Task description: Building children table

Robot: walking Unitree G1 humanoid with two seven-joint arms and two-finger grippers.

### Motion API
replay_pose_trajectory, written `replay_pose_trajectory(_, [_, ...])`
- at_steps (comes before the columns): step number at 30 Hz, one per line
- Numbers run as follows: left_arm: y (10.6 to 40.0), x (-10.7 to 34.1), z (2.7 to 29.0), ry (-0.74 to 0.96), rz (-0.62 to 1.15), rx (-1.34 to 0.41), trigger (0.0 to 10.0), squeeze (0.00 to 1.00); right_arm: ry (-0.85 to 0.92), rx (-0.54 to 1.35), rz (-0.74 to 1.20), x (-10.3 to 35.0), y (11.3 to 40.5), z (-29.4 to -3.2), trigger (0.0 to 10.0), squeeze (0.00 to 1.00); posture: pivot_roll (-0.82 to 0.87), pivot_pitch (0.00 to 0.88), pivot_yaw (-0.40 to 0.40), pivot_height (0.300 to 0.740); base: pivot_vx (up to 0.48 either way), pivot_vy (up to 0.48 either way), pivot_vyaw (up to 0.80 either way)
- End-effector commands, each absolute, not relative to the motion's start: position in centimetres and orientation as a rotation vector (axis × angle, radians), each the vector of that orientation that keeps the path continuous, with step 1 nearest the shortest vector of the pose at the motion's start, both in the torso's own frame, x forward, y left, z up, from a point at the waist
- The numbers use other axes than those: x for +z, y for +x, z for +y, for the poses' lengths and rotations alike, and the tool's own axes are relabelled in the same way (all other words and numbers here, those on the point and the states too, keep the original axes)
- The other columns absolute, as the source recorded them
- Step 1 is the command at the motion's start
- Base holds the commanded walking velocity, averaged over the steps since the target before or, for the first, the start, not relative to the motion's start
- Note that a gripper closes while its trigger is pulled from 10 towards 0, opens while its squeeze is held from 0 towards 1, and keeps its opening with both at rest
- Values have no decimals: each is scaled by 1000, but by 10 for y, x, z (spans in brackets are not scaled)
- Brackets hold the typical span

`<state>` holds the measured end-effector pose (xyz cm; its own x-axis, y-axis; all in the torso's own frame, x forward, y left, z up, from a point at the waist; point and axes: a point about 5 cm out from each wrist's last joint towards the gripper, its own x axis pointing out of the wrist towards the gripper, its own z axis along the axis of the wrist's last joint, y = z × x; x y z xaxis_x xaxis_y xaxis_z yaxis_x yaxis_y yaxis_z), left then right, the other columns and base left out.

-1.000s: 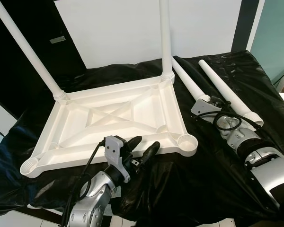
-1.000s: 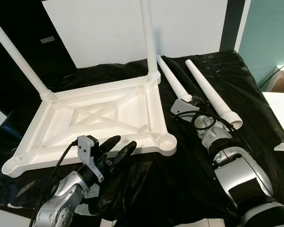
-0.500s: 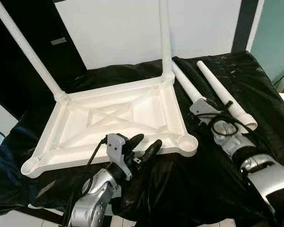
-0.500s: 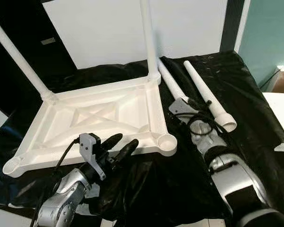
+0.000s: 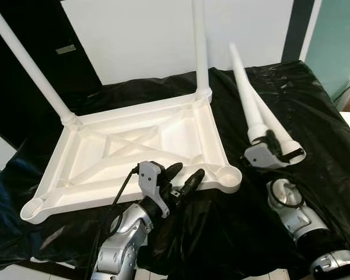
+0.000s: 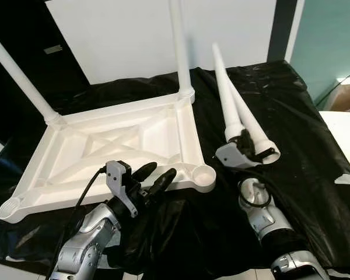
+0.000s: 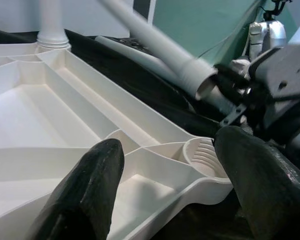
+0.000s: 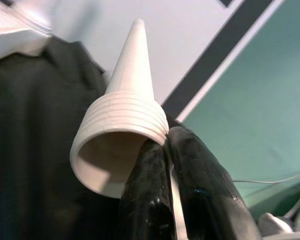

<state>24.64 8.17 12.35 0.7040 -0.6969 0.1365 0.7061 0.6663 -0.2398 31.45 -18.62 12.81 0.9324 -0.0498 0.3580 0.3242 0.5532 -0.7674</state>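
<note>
The white tabletop (image 5: 134, 146) lies upside down on black cloth, with two legs (image 5: 201, 46) standing in its far corners. Its near right socket (image 5: 227, 175) and near left socket (image 5: 30, 207) are bare. My right gripper (image 5: 269, 140) is shut on the threaded wide end of a loose white leg (image 5: 248, 99), whose tip tilts up toward the wall. In the right wrist view the fingers (image 8: 155, 165) pinch that rim. A second loose leg (image 5: 286, 143) lies on the cloth just behind. My left gripper (image 5: 188, 172) hangs open over the tabletop's near edge, close to the right socket.
Black cloth (image 5: 245, 227) covers the whole work surface and falls off its near edge. A white panel (image 5: 140, 41) stands behind, with a teal wall (image 5: 338, 41) to the right. A cable loop (image 5: 283, 195) lies by my right wrist.
My right gripper has raised the loose leg it holds, so its tip now points up at the wall. The left gripper crept slightly toward the tabletop's edge. The camera shifted a little.
</note>
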Motion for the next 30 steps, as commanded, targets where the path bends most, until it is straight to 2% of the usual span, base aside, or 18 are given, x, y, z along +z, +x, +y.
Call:
replay_pose_trajectory(1, [247, 122, 84, -276, -35, -809, 10000, 0, -959, -220, -354, 133, 314, -178, 0, 0, -2, 0, 164, 740, 0, 0, 0])
replay_pose_trajectory(5, [255, 126, 81, -298, -59, -830, 10000, 0, -1046, -232, -630, 165, 294, -167, 0, 0, -39, 0, 161, 740, 0, 0, 0])
replay_pose_trajectory(8, [258, 128, 81, -331, -67, -827, 10000, 0, -1086, -220, -724, 172, 285, -161, 0, 0, -40, 0, 160, 740, 0, 0, 0])
replay_pose_trajectory(11, [270, 145, 87, -534, -95, -824, 10000, 0, -1182, -168, -944, 179, 262, -152, 0, 0, -45, 0, 146, 740, 0, 0, 0])
replay_pose_trajectory(12, [270, 145, 87, -534, -95, -824, 10000, 0, -1182, -168, -944, 179, 262, -152, 0, 0, -45, 0, 146, 740, 0, 0, 0])
replay_pose_trajectory(15, [279, 165, 93, -820, -138, -852, 10000, 0, -1244, -117, -1043, 180, 251, -152, 0, 0, -58, 0, 146, 740, 0, 0, 0])
replay_pose_trajectory(16, [279, 165, 93, -820, -138, -852, 10000, 0, -1244, -117, -1043, 180, 251, -152, 0, 0, -58, 0, 146, 740, 0, 0, 0])
replay_pose_trajectory(18, [282, 179, 96, -1000, -202, -889, 10000, 0, -1280, -80, -1067, 179, 247, -154, 0, 0, -67, 0, 147, 740, 0, 0, 0])
replay_pose_trajectory(19, [282, 179, 96, -1000, -202, -889, 10000, 0, -1280, -80, -1067, 179, 247, -154, 0, 0, -67, 0, 147, 740, 0, 0, 0])
replay_pose_trajectory(20, [286, 188, 99, -1101, -247, -919, 10000, 0, -1311, -43, -1075, 176, 242, -155, 0, 0, -72, 0, 146, 740, 0, 0, 0])
replay_pose_trajectory(30, [303, 197, 101, -1188, -240, -925, 10000, 0, -1386, 77, -1154, 163, 227, -156, 0, 0, -81, 0, 147, 740, 0, 0, 0])
